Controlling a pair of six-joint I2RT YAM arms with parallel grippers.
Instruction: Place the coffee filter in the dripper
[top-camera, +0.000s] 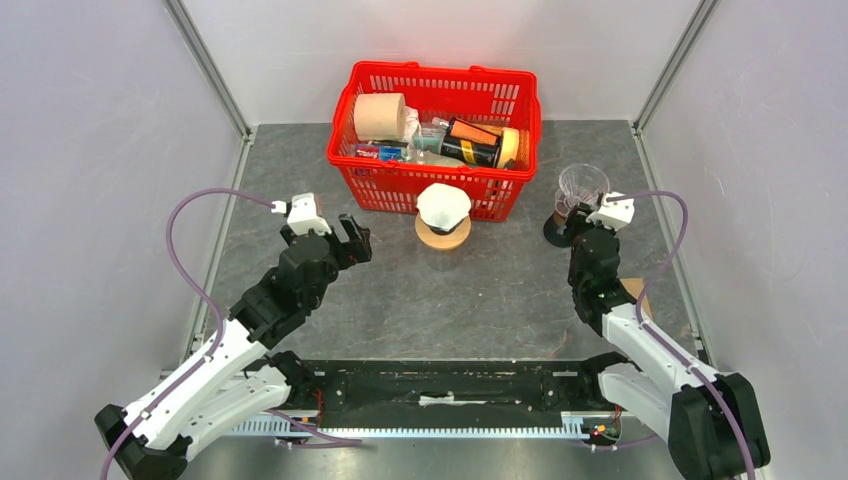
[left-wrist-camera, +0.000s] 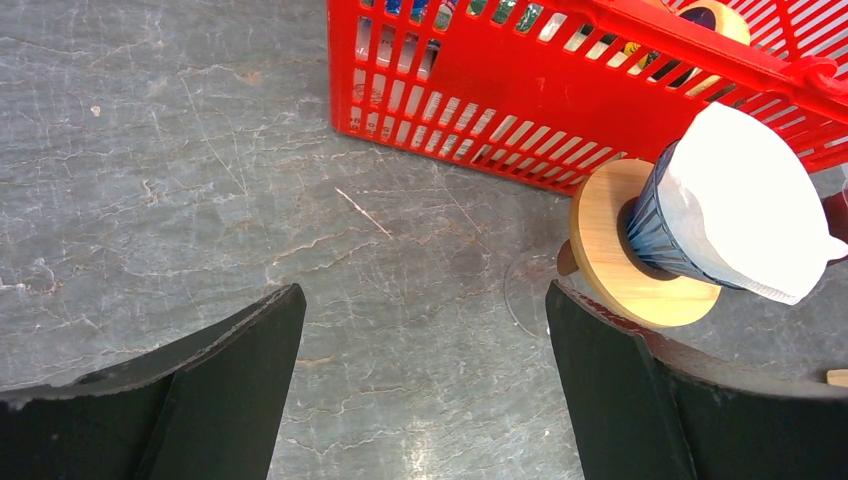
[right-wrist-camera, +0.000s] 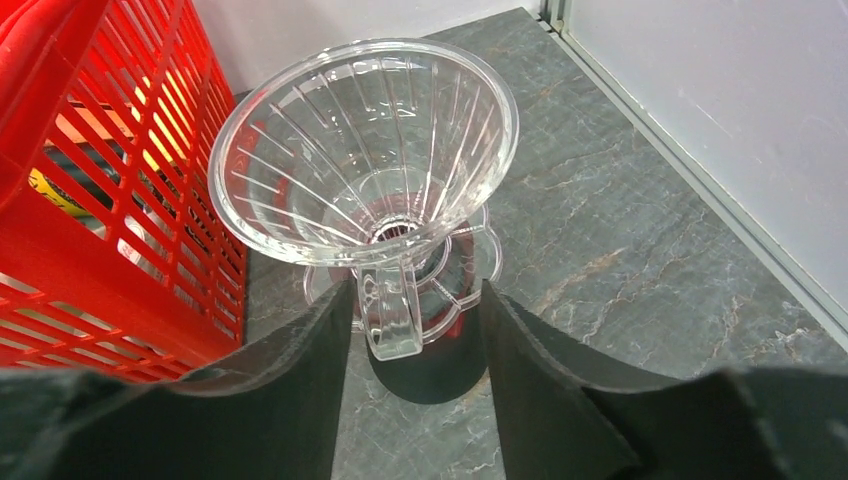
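Sitting in the blue dripper (left-wrist-camera: 655, 230), the one filter (left-wrist-camera: 745, 200) stood by the basket (left-wrist-camera: 500, 80); the handle of a second, clear dripper (right-wrist-camera: 365, 150) lay between the parted jaws of the right pincer (right-wrist-camera: 417, 290); the left pincer (left-wrist-camera: 422, 295) gaped empty.

No text, brand or number is legible in any view. The dark can (top-camera: 471, 144) in the red basket (top-camera: 395, 187), upper centre, carries an orange label, too small to read.
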